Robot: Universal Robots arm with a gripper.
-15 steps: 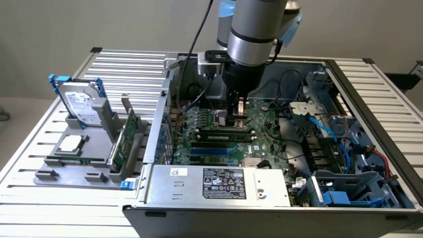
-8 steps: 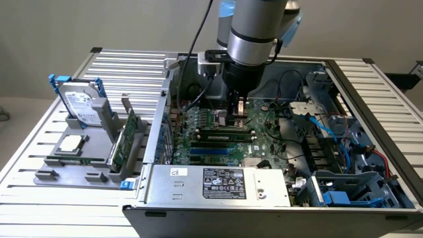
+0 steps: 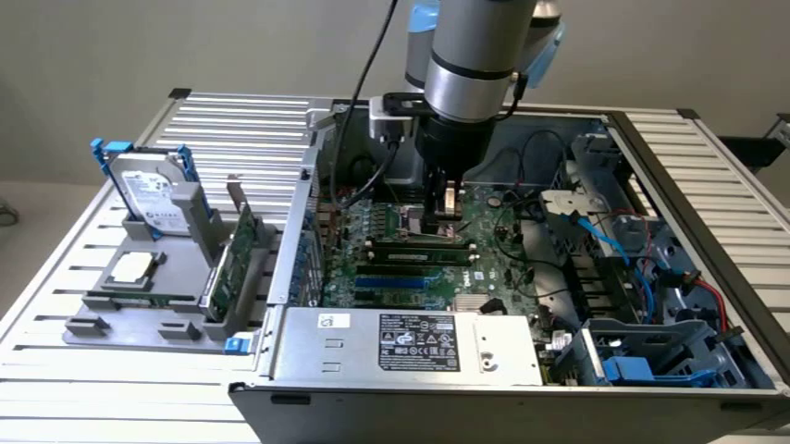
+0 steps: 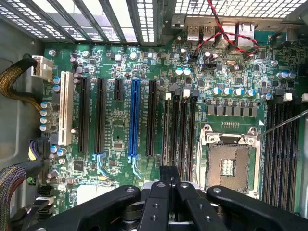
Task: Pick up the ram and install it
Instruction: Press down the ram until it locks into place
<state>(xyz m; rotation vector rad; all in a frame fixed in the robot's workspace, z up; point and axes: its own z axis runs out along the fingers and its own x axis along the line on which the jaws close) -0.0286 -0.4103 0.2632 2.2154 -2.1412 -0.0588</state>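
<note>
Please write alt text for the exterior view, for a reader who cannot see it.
A robot arm's shut gripper reaches down into an open computer case, just above the green motherboard. A ram stick already sits in a slot beside it.

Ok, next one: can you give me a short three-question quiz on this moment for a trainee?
1. True or false: the gripper hangs over the grey holder outside the computer case.
2. On the motherboard, what colour is the long slot that stands between black ones? A blue, B red, C yellow.
3. Where does the hard drive with blue rails stand?

Key
1. False: the gripper is shut and sits inside the case, above the motherboard.
2. A.
3. Upright in the grey holder, on the exterior view's left of the case.
</note>
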